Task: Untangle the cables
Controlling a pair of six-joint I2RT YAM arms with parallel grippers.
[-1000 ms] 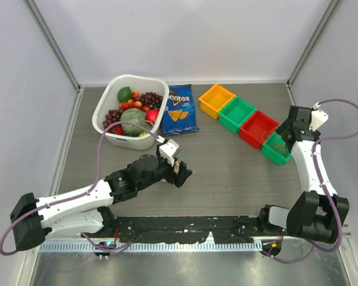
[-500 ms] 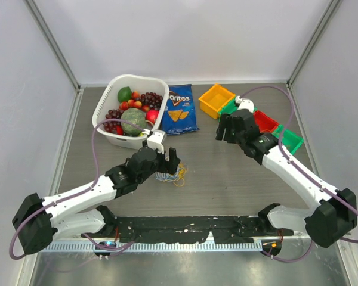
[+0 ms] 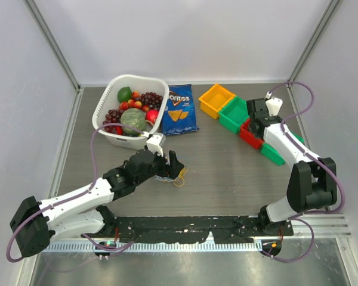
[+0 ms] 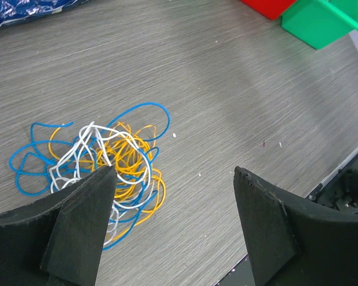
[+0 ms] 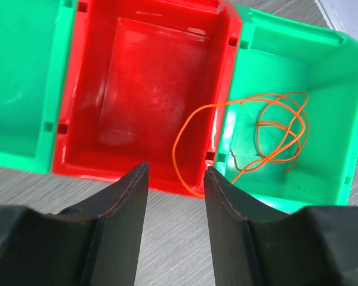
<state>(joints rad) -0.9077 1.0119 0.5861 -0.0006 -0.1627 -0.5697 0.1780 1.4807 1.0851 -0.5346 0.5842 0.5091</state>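
In right wrist view alone, orange cable (image 5: 259, 99) shows.

orange cable (image 5: 277, 128) lies in the right green bin (image 5: 322, 59), one loop draped into the red bin (image 5: 149, 71).

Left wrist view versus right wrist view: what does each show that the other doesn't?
Only the left wrist view shows the tangled blue, white and yellow cables on the table by the open left hand, plus an edge of the blue chip bag. Only the right wrist view shows a single orange cable lying in a green bin, one loop draped into the red bin, beneath the closing right hand. Both show grey tabletop and parts of a red and a green bin.
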